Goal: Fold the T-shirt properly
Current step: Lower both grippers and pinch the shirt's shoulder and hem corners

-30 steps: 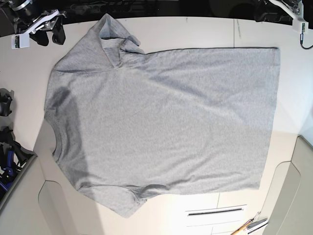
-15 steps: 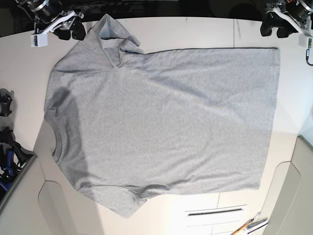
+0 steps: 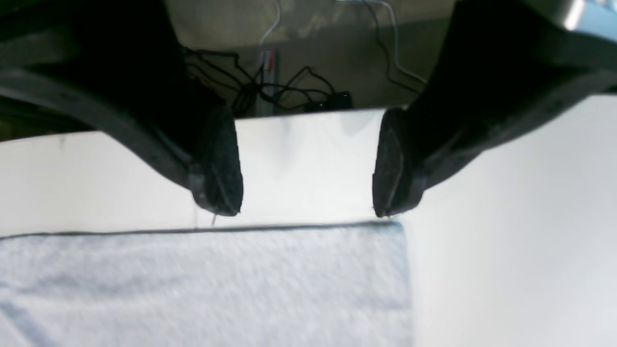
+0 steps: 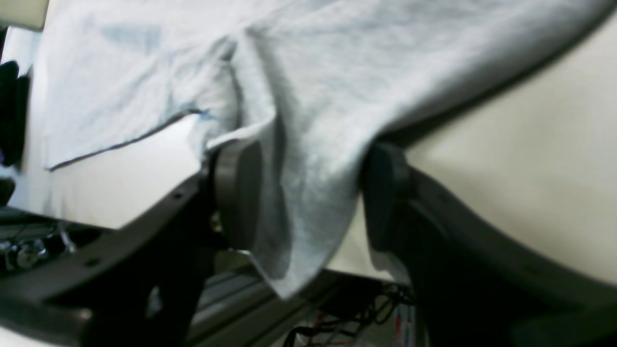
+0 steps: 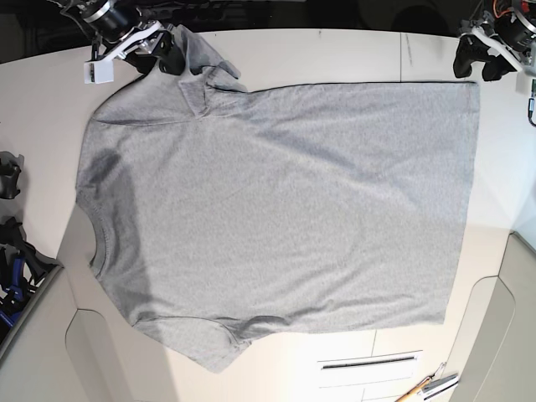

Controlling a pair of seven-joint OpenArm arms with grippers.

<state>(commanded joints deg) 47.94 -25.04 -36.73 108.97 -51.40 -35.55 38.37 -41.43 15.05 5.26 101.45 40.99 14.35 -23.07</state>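
Both grippers gape for the first fold: right gripper point(image 4: 308, 193) straddles the T-shirt point(image 5: 276, 209) sleeve, left gripper point(image 3: 308, 183) above the hem corner; next, close.

Black left end effector point(image 3: 308, 166) with two curved arms tapering to rounded, textured dark pads point(image 3: 219, 164); small screw holes dotted along the arms. Right end effector point(image 4: 308, 193) likewise black and curved, screw holes along its arm, one grey oval pad point(image 4: 236, 193) and one darker pad. From the base view, right end effector point(image 5: 165, 52) black below a white bracket point(image 5: 113, 54) and silver-ringed wrist, left end effector point(image 5: 479, 59) black with white trim.
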